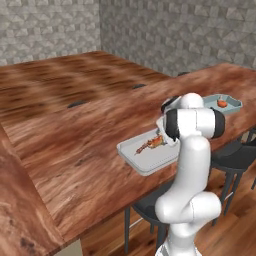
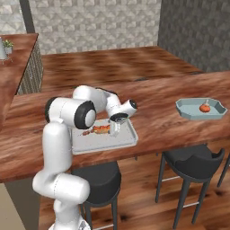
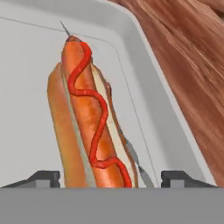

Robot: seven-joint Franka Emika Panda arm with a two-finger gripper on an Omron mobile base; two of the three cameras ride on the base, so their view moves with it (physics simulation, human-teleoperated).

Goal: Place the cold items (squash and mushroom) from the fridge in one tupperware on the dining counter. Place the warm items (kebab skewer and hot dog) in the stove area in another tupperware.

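**Now over the white tray: hot dog between the tool's tips**

Currently the hot dog is seen lying inside the white tray on the desk, beside the kebab skewer. The tool is lowered over the tray, its tips spread wide on either side of the bun; nothing is gripped. A soft, light, crushable bun is judged likely, so a gentle hold across its middle is advised.

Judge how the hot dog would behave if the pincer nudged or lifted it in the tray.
The hot dog is long and rounded, so a sideways nudge would likely roll it on the flat tray. Its bun looks soft, so it may squash or sag when squeezed. The ketchup on top could make it slippery.
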